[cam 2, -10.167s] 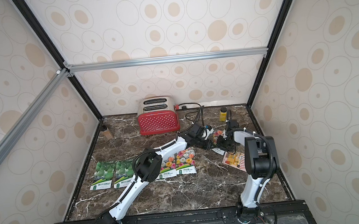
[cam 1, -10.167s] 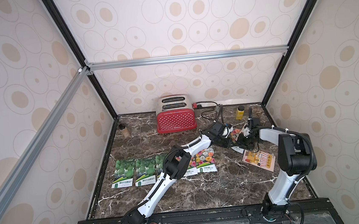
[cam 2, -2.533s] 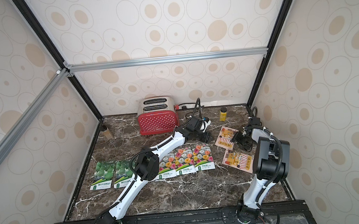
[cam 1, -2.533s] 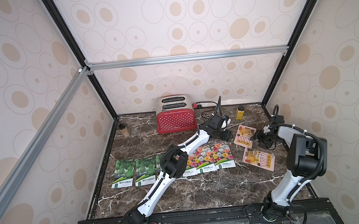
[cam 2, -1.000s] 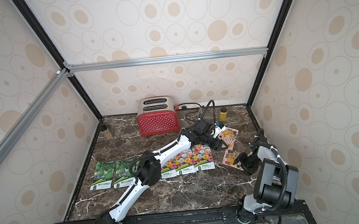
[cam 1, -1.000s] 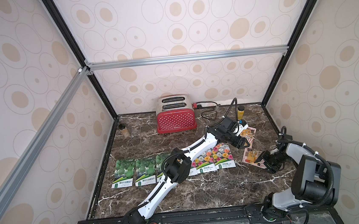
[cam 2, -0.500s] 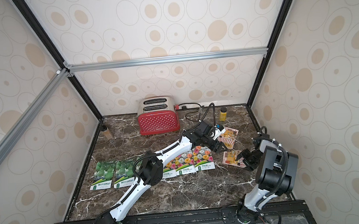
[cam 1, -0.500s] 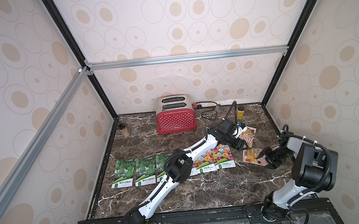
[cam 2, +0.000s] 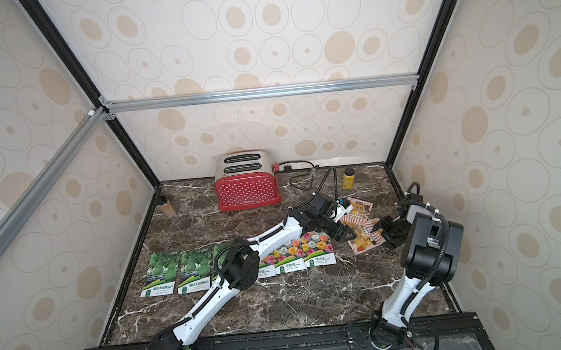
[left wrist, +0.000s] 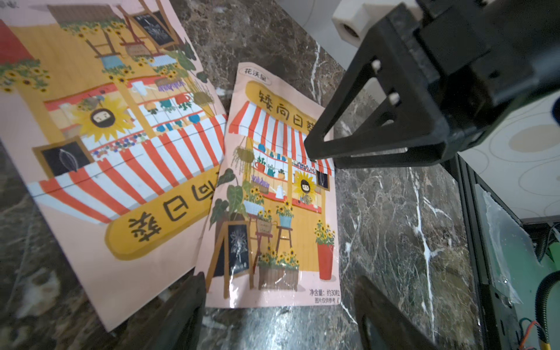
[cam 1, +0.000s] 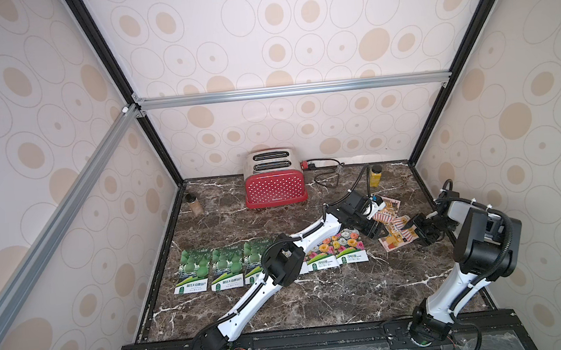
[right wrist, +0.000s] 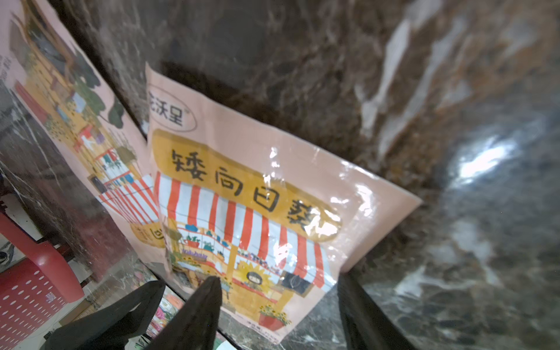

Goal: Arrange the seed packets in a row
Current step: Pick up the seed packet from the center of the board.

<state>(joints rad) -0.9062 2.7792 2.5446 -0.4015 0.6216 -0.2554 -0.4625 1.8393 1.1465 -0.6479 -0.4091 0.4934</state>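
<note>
Left hand (left wrist: 278, 281) open at one end of peach seed packet (left wrist: 272, 197); right hand (right wrist: 277, 278) open opposite. It overlaps a second packet (left wrist: 106, 145).

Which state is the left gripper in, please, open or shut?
Open: on the left gripper, the fingers stand apart, flanking a peach seed packet.

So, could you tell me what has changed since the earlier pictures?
The third flower packet joined the row. The nearer peach packet slid back against the farther peach packet. The left end effector and right end effector moved to flank it. Green packets, toaster stayed.
</note>
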